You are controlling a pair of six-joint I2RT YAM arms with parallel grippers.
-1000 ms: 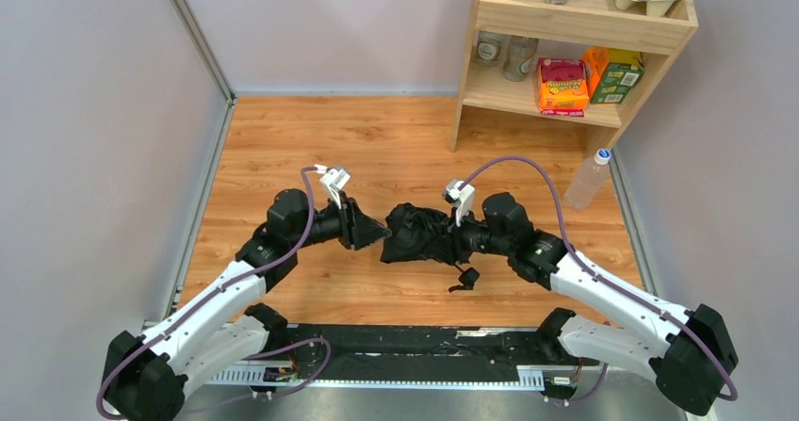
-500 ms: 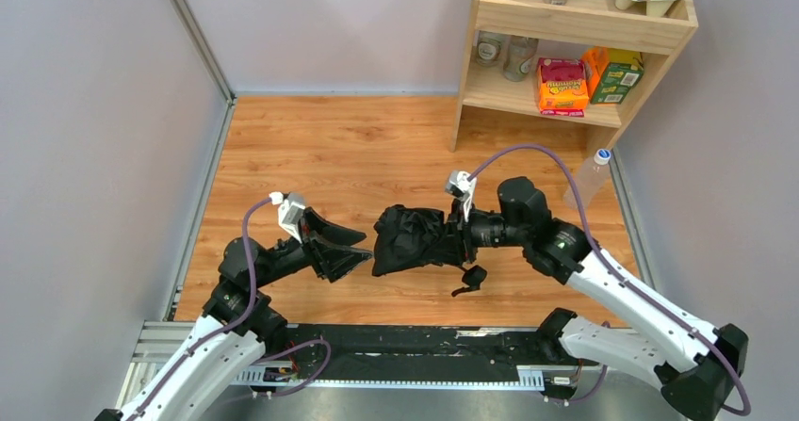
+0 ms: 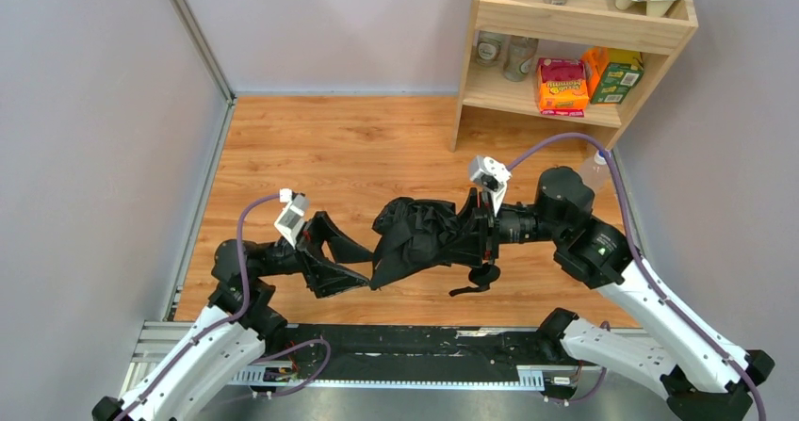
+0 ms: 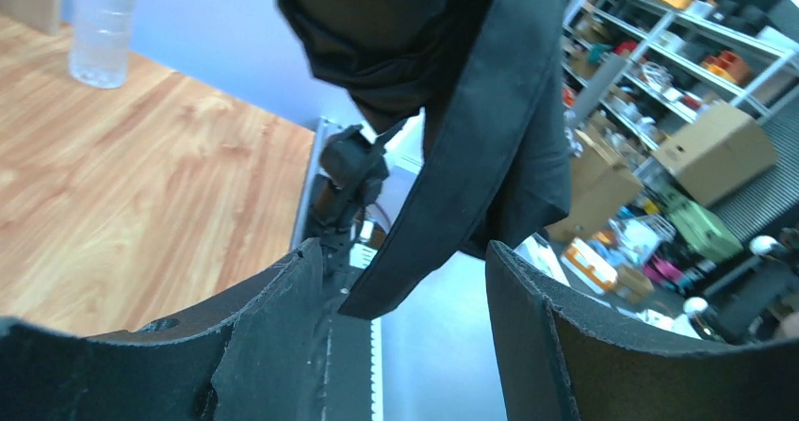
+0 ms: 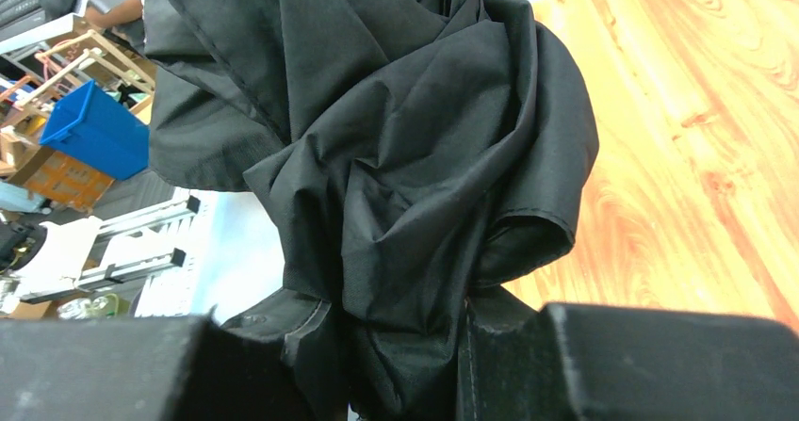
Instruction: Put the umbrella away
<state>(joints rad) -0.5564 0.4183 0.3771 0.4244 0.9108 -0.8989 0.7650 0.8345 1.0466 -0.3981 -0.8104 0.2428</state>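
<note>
The right gripper (image 3: 474, 235) is clamped on the bunched black canopy of the umbrella (image 3: 419, 234) and holds it in the air above the middle of the wooden table (image 3: 377, 148). The small handle and wrist strap (image 3: 479, 276) dangle at about 5 o'clock from the bundle. The left gripper (image 4: 403, 261) sits at the bundle's 8 o'clock with its jaws spread wide. One loose flap of cloth hangs between them and reaches the fingertips, as far as the wrist view shows. The main risk, as I judge it, is that the right hold is on soft folds, since the shaft is hidden in the fabric. Cloth can creep through the fingers, and the whole bundle could sag or drop. If the left gripper closes here, it would likely catch only that thin flap, and pulling on it could unfurl the canopy instead of gathering it. The dangling strap could also snag on a finger. The shelf (image 3: 584, 27) at 1 o'clock and the plastic bottle (image 4: 99, 25) at 3 o'clock stand close to the right arm, so a wide swing might knock them.
</note>
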